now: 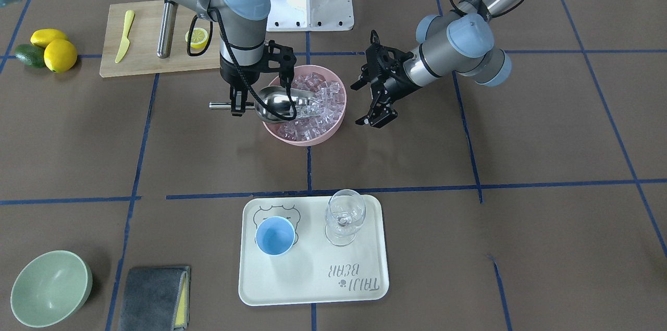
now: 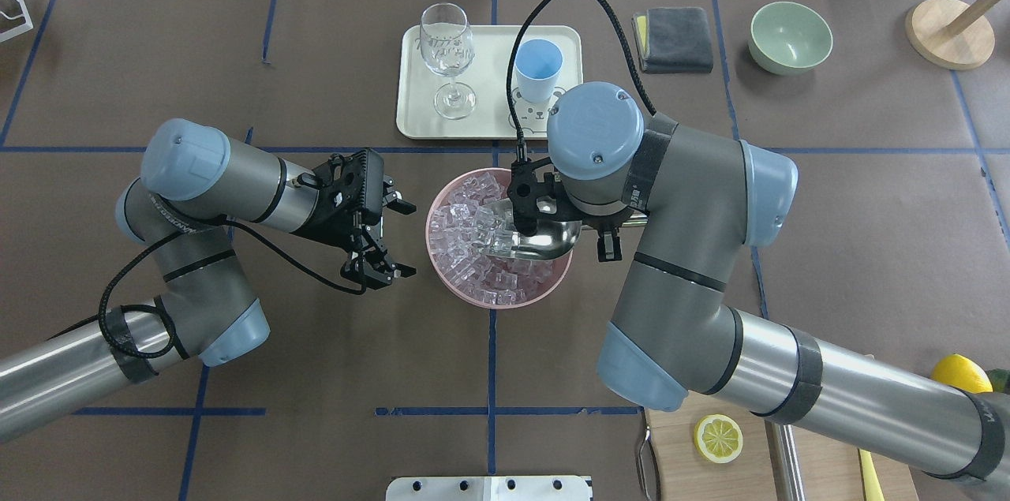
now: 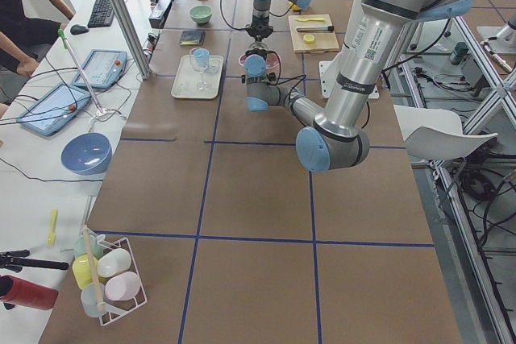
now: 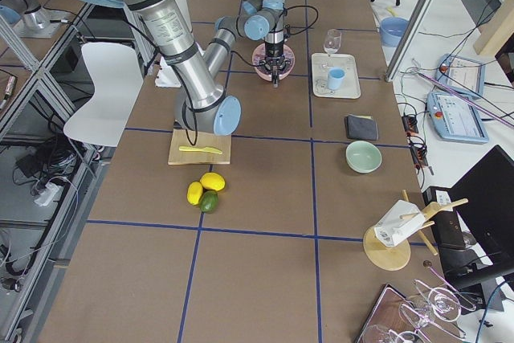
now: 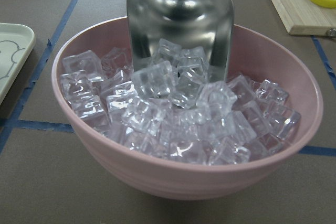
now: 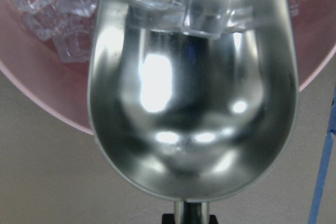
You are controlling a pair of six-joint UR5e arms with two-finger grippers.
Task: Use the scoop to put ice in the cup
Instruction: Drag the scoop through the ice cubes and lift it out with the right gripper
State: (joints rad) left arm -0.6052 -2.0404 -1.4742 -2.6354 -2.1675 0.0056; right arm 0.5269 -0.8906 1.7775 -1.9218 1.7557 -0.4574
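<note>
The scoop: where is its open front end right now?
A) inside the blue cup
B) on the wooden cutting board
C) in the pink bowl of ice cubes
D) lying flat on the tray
C: the scoop has its open end pushed into the ice in the pink bowl, while the blue cup stands apart on the tray.

In the overhead view the right arm's wrist is covering the rod handle of the shiny stainless-steel scoop (image 2: 544,244), leaving only part of its trough showing. The right wrist view's bottom edge is cutting that handle off. The pale wooden cutting board (image 2: 678,469) is running off the overhead frame. In the side views the small clear ice cubes (image 4: 264,55) are showing too small to tell apart.
</note>
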